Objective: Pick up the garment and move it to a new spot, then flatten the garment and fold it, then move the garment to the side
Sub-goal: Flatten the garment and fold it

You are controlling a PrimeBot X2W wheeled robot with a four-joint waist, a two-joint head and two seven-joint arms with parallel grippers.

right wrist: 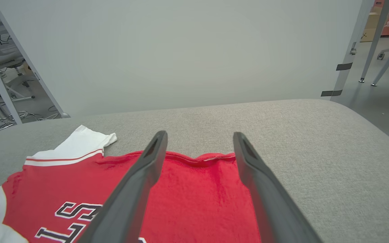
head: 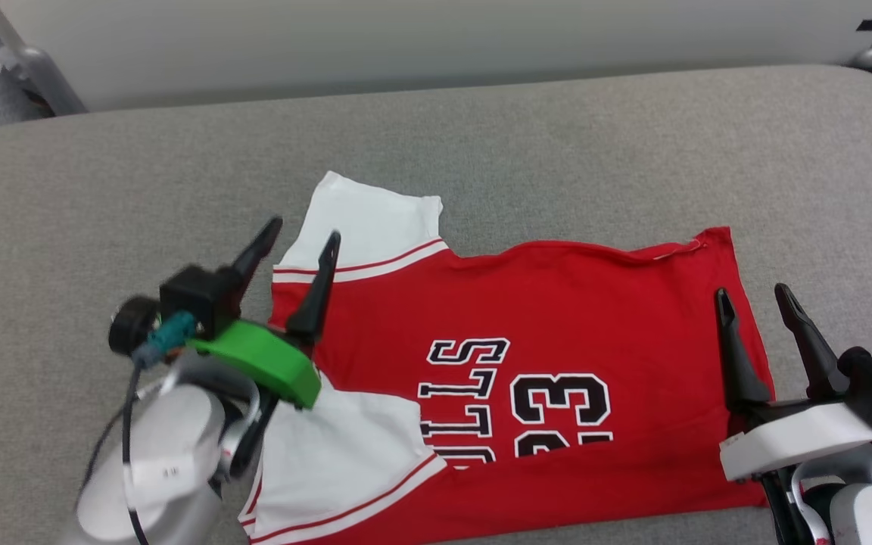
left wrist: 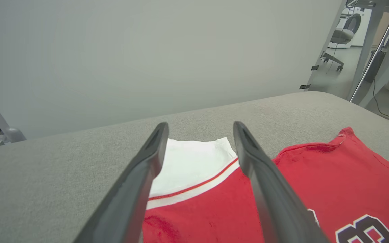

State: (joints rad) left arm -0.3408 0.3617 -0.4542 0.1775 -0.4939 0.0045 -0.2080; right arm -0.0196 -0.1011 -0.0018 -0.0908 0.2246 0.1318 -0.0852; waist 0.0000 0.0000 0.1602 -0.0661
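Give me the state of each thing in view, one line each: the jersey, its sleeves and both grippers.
garment: lying front up on the grey surface, near edge folded over the lettering, not held.
far sleeve: spread flat.
near sleeve: folded in over the front.
left gripper: open, empty, at the far sleeve.
right gripper: open, empty, over the hem end.

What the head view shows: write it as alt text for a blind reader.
A red jersey-style garment with white sleeves and the number 23 lies spread front-up on a grey padded surface. The left gripper, open, is by its far sleeve; the right gripper, open, is at its hem edge.
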